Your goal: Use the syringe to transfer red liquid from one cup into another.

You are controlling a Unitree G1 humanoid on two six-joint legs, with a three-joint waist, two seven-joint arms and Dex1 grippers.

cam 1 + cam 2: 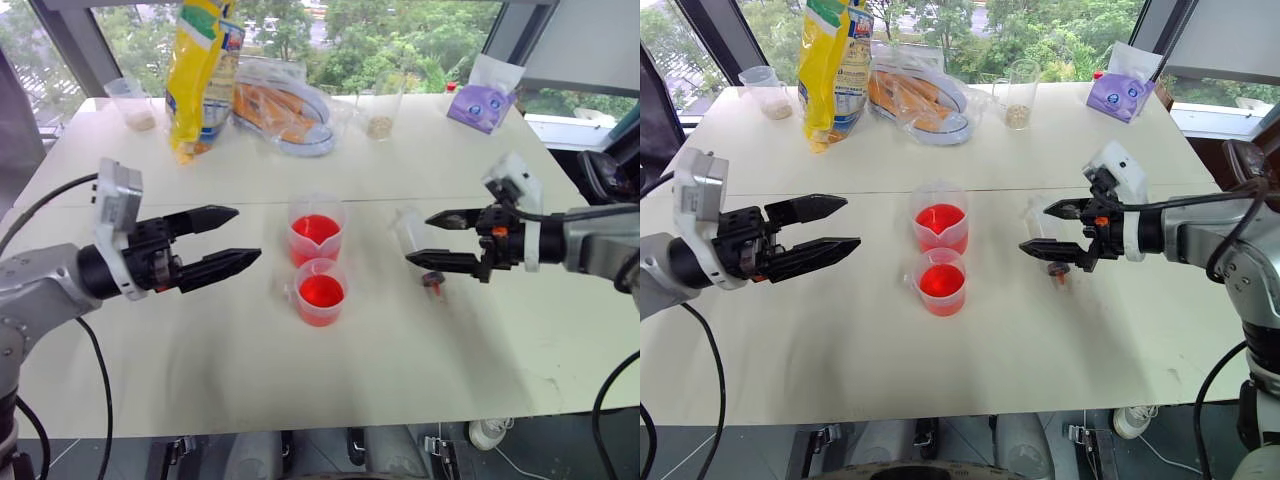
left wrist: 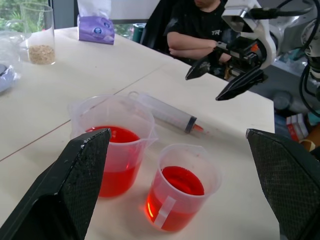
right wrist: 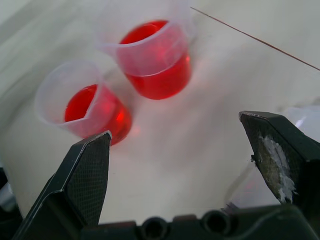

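Two small clear plastic beakers with pour lips sit upright mid-worktop, just beside each other, maybe touching. The farther beaker (image 1: 316,232) is a bit bigger and roughly half full of red liquid (image 1: 315,229). The nearer beaker (image 1: 321,292) has a white strip on its wall and holds a similar bright red pool (image 1: 321,291). The syringe (image 2: 163,111) lies flat on its side, off to the right of the cups and apart from them: clear wide barrel, dark plunger seal, little red-orange tip. Barrel looks empty.
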